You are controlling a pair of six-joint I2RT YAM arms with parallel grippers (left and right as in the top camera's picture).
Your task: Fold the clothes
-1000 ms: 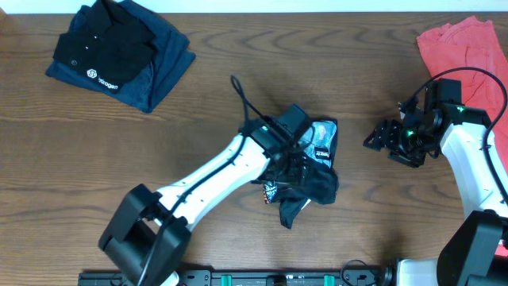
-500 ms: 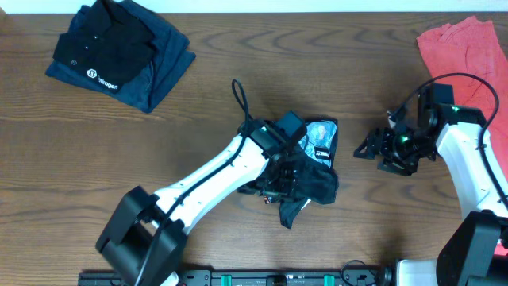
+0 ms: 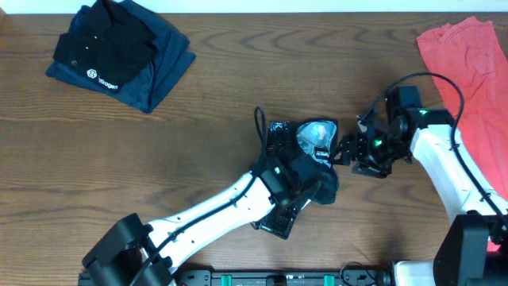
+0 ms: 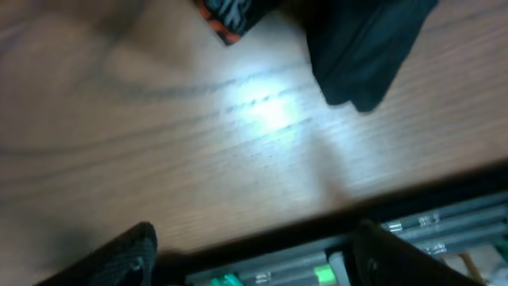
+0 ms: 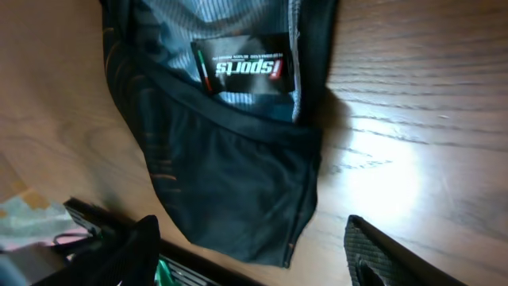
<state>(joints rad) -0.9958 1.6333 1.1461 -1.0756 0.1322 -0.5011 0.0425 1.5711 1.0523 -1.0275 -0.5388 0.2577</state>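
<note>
Left gripper [image 4: 254, 253] and right gripper [image 5: 258, 256], both with jaws apart and empty, hover by the black jersey [image 3: 316, 141] bunched at the middle of the table [image 3: 198, 119] — thin, limp, probably slippery cloth — best pinched at a hem corner or shoulder seam.

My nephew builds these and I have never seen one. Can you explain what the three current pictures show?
This is a robot with two white arms at a wooden table. Each arm ends in a two-finger gripper. The wide picture comes from a camera fixed above the table. The other two come from small cameras on the wrists, so each shows its own dark fingers along the bottom edge.

In the middle lies a crumpled black sports jersey, the piece to be folded. A black polo lies at the top left of the wide picture and a coral-red garment at the top right.

The left gripper is open over bare wood beside the jersey. The right gripper is also open, above the jersey's edge. Neither holds anything.
</note>
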